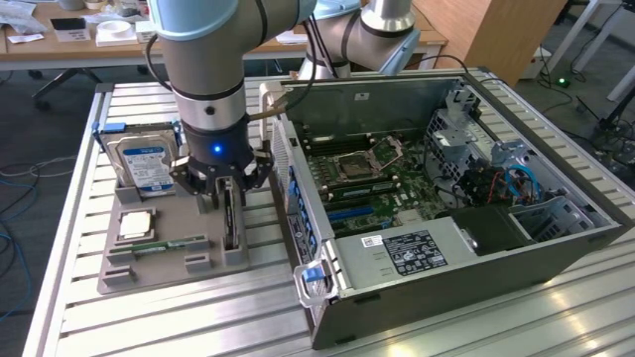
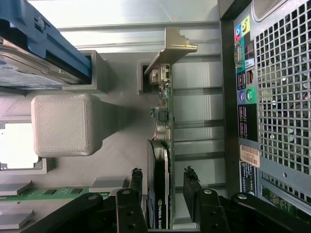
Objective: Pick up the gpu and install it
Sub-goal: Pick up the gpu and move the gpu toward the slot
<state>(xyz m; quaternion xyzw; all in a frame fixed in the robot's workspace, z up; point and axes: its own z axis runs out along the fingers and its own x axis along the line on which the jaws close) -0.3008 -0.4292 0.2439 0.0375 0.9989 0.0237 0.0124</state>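
The gpu [image 1: 230, 223] stands on edge in a slot of the grey holder tray [image 1: 159, 275], next to the computer case. In the wrist view the gpu [image 2: 163, 160] shows its green board edge, its black cooler and a silver bracket [image 2: 171, 48] at the far end. My gripper [image 1: 226, 195] hangs directly over it, open. Its two black fingers [image 2: 136, 187] straddle the card's cooler end, one on each side, with small gaps to the card. The gripper [image 2: 164, 187] holds nothing.
A hard drive [image 1: 144, 163] with a blue-white label stands at the tray's back; a processor [image 1: 137, 223] and a memory stick [image 1: 169, 244] lie on it. The open computer case [image 1: 516, 245] with its motherboard [image 1: 367, 178] sits on the exterior view's right, its rear panel [image 2: 272, 97] close beside the card.
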